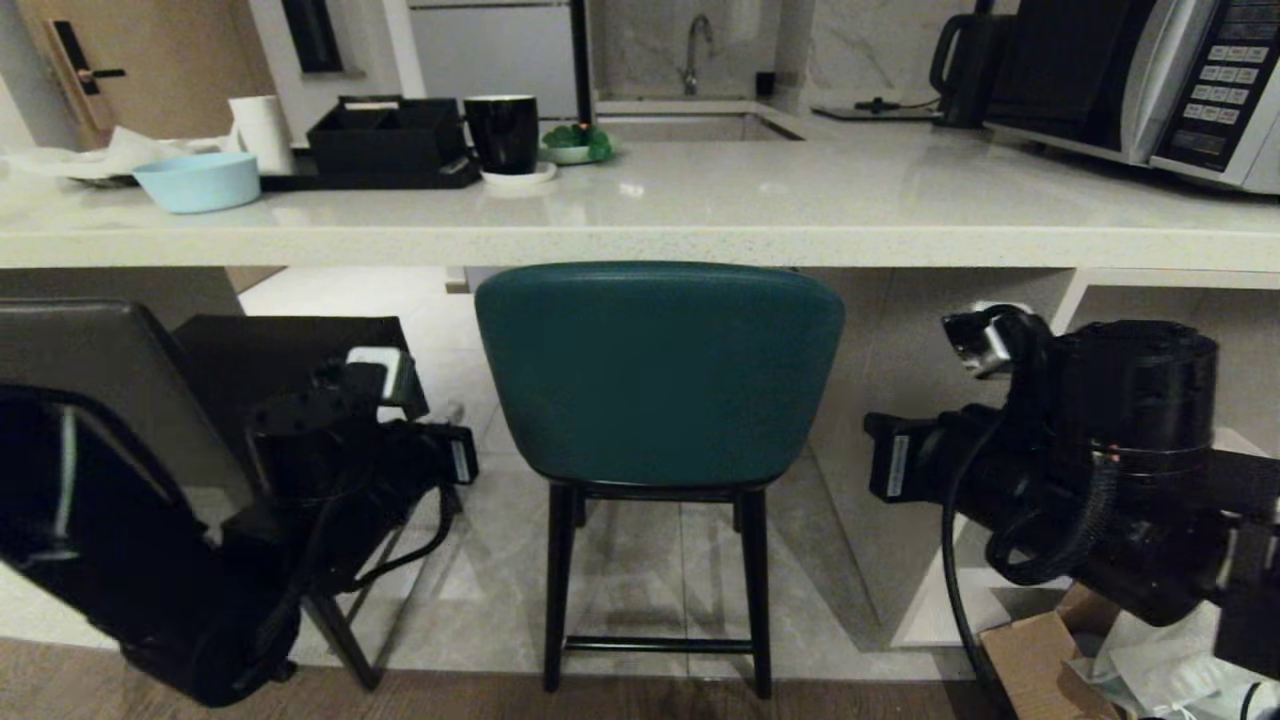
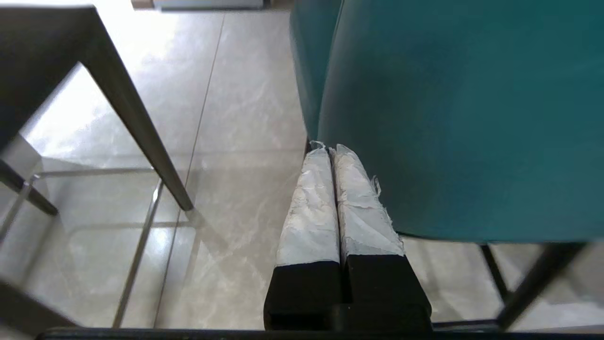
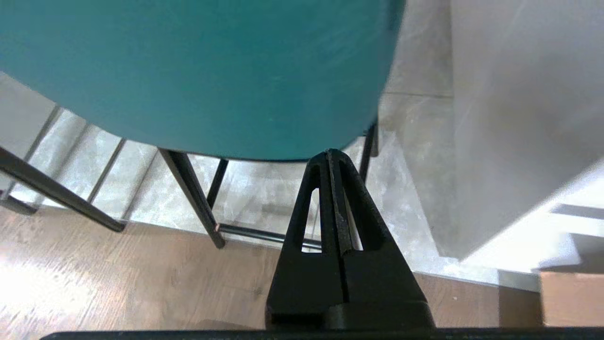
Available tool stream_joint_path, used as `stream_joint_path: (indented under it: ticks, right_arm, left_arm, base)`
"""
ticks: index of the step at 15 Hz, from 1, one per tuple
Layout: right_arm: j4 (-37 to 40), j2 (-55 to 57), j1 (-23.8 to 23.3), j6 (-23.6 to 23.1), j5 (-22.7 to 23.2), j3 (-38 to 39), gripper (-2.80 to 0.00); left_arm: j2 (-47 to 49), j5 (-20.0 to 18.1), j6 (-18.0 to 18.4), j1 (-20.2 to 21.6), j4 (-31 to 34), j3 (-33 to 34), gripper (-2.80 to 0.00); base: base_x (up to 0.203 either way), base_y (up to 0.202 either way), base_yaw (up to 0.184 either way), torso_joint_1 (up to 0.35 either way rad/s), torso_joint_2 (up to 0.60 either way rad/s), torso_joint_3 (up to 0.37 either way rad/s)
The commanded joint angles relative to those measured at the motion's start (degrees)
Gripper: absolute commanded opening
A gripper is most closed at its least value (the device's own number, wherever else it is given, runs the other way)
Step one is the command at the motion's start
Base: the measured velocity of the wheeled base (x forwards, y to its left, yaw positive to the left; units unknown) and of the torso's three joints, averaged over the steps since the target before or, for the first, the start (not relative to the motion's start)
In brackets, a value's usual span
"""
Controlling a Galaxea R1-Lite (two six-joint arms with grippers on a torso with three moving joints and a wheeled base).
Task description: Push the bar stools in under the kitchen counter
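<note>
Two stools are seen before the kitchen counter [image 1: 640,245]: the teal stool [image 1: 660,375] at centre, its back just below the counter edge, and the dark grey stool [image 1: 120,380] at nine o'clock. The left gripper [image 2: 330,150], its taped fingers [image 2: 309,208] pressed together on nothing, is clear of the teal shell's lower left edge. The right gripper [image 3: 330,153], likewise closed and empty, is clear of the shell's lower right rim.
</note>
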Motion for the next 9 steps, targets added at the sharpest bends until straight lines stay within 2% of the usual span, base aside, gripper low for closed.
stream_joint_path:
  ticks: [1,4,8,9]
  right_arm:
    - [1.9,-10.8,-1.5,-0.1,-0.2,3.1,-2.80]
    - [6.9,-25.0,-7.5,-0.7,-0.5,8.6,-2.80]
    - [22.6,-46.9,-17.1,-2.9,-0.4,11.9,-2.80]
    - [26.4,-50.6,-22.2,-3.6,-0.4,12.0,-2.80]
  left_arm:
    - [-16.8,2.0,-0.1,0.0,3.5,4.6,-2.80]
    - [-32.8,8.7,-0.2,2.9,11.7,9.4,-2.80]
    - [-53.0,12.0,0.3,7.6,24.3,12.6,-2.80]
    - [-58.6,12.4,0.4,8.1,28.8,12.8,-2.80]
  base:
    - [0.000,0.000,0.000,0.000,0.00,0.000]
    - [0.000,0.000,0.000,0.000,0.00,0.000]
    - [0.000,0.000,0.000,0.000,0.00,0.000]
    - [0.000,0.000,0.000,0.000,0.00,0.000]
